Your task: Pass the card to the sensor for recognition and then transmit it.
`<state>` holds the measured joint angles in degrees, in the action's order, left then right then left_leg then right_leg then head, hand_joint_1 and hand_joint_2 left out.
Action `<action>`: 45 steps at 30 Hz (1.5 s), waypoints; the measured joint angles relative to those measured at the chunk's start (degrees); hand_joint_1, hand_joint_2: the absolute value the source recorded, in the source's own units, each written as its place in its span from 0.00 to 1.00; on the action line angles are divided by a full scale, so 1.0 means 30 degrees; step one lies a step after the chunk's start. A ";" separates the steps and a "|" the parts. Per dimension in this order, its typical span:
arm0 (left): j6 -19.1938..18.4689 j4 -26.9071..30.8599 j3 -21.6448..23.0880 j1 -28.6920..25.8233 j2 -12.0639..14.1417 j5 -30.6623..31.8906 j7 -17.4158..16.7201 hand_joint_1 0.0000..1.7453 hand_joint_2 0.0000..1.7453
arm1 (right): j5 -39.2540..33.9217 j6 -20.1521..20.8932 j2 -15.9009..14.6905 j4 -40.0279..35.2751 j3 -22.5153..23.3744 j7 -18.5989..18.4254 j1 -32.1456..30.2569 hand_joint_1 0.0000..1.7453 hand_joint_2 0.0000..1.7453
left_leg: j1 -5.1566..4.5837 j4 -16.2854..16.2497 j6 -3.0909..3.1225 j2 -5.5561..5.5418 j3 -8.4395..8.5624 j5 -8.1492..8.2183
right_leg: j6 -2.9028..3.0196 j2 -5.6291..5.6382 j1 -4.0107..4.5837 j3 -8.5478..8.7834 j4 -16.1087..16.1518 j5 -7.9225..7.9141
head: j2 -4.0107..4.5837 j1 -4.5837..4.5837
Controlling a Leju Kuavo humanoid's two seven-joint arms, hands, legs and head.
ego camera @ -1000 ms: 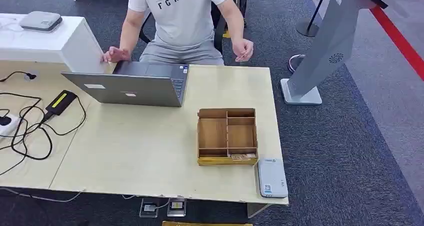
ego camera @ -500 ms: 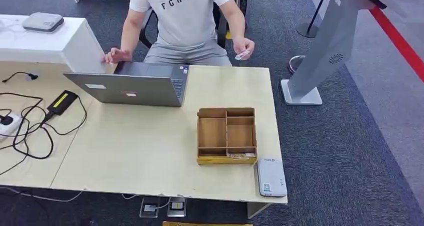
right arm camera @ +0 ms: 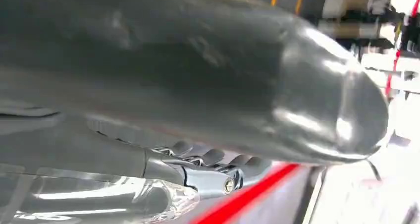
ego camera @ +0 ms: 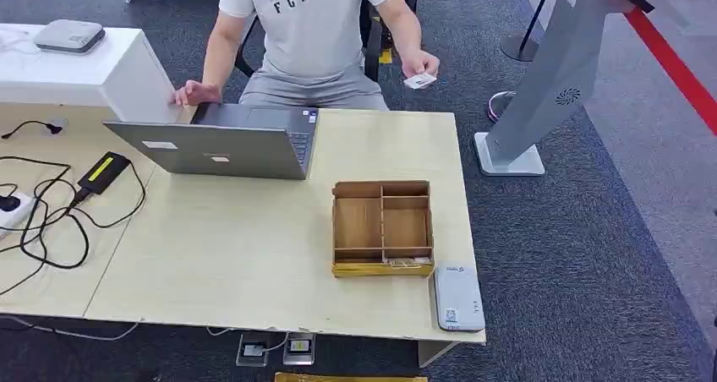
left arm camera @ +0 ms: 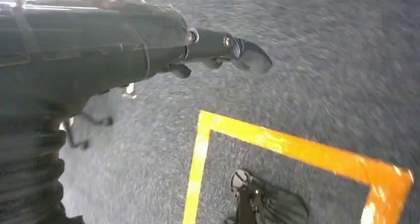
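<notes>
A person seated behind the table holds a small white card just past the table's far edge, near the right corner. The white card sensor lies flat at the near right corner, beside a wooden compartment box. Something flat lies in the box's front slot. My left hand hangs over the carpet floor, holding nothing, its fingers apart. My right hand hangs close to the camera, its thick thumb across the picture, with nothing in it.
An open grey laptop stands at the table's far side, with the person's other hand beside it. Black cables and a charger lie on the left. A grey kiosk stand rises right of the table. Yellow floor tape runs below my left hand.
The person's hand has lifted and turned, and the white card now shows in its fingers. The head view has shifted slightly.
</notes>
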<state>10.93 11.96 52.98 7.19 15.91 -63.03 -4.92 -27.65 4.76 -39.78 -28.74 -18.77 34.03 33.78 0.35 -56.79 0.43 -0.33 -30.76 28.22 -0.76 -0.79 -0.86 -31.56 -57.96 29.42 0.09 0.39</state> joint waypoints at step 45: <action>0.0621 -0.0022 0.0321 0.0036 -0.0284 -0.0241 -0.0642 0.00 1.00 | 2.2748 -0.7023 0.3069 -1.6875 -0.8234 -1.3624 0.2319 0.00 1.00 | 0.0034 -0.0001 -0.0059 -0.0096 -0.0033 -0.0068 | 0.0035 -0.0068 0.0038 -0.0077 -0.0022 -0.0009 | 0.0001 -0.0007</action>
<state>12.79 11.89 53.94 7.30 15.06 -63.76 -6.84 40.60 -16.31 -30.58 -79.36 -43.47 -6.84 40.73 0.45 -56.79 0.25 -0.62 -30.86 28.02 -0.65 -0.99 -0.75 -31.79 -58.02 29.39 0.09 0.37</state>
